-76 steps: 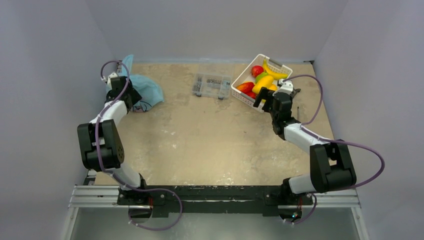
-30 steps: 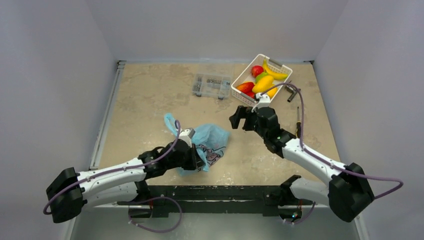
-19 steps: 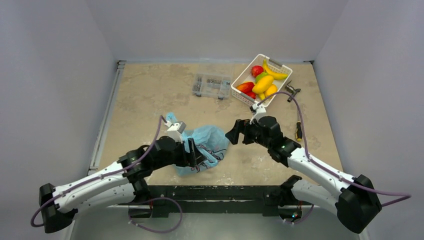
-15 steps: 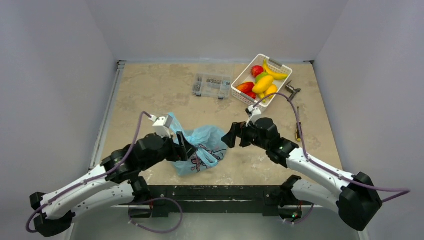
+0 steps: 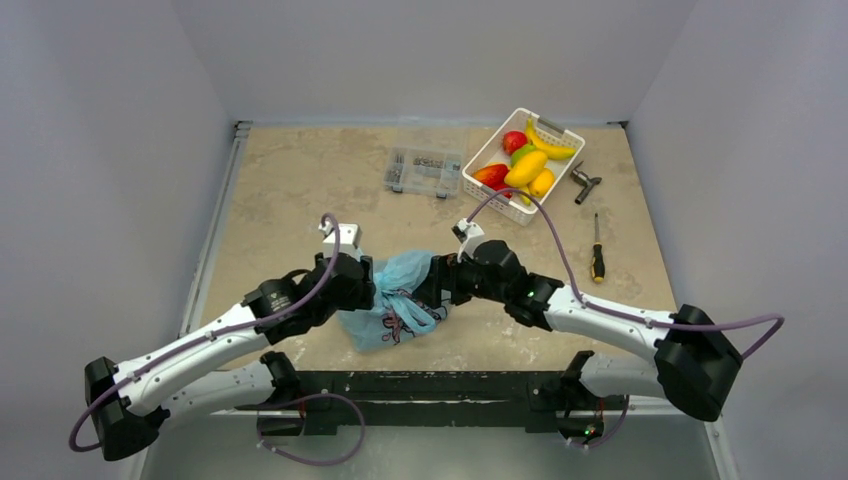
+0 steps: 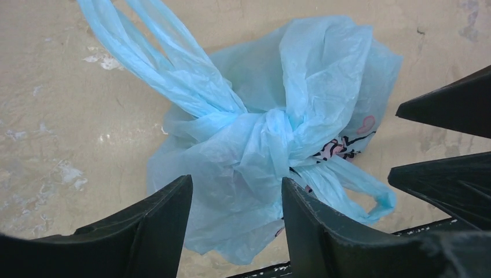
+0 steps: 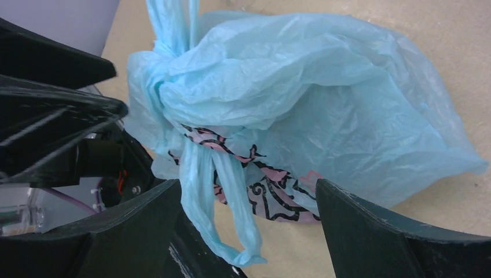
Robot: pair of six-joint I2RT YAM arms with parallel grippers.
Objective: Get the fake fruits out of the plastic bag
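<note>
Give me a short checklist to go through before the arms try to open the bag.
1. Bag lies on the table between both arms: ok.
2. Left gripper is open, with nothing between its fingers: ok.
3. Right gripper is open and points at the bag: ok.
4. Bag mouth is open: not ok. The handles are tied in a knot.
5. Fruits can be seen inside the bag: not ok. None show through the film.
6. The two grippers do not touch each other: ok, but they are close.
</note>
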